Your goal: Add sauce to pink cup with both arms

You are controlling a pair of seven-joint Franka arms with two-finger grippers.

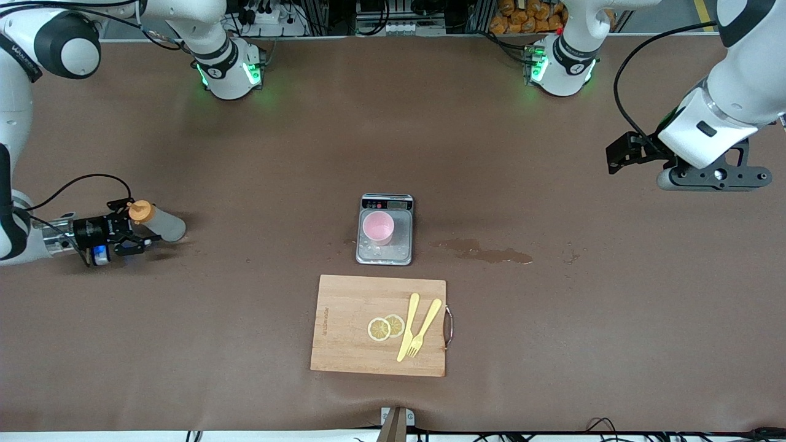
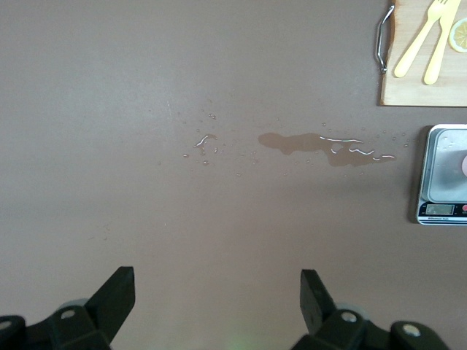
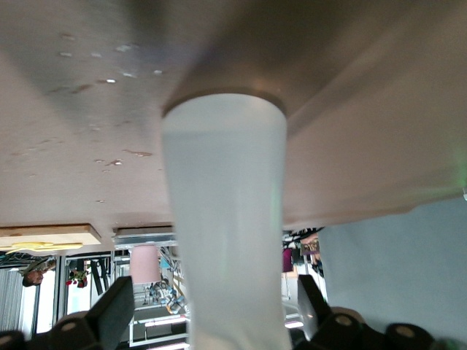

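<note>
The sauce (image 1: 161,222) is a whitish squeeze bottle with an orange cap, standing upright on the table near the right arm's end. My right gripper (image 1: 144,228) lies level around its upper part and is open. In the right wrist view the bottle (image 3: 222,219) fills the space between the fingers, with a gap on each side. The pink cup (image 1: 377,228) stands on a grey scale (image 1: 385,255) at the table's middle. My left gripper (image 2: 217,281) hangs open and empty over bare table at the left arm's end (image 1: 712,177).
A wet spill (image 1: 485,252) marks the table beside the scale, toward the left arm's end. A wooden cutting board (image 1: 344,331) with two lemon slices (image 1: 385,326), a yellow fork (image 1: 424,328) and a yellow knife (image 1: 408,325) lies nearer the front camera than the scale.
</note>
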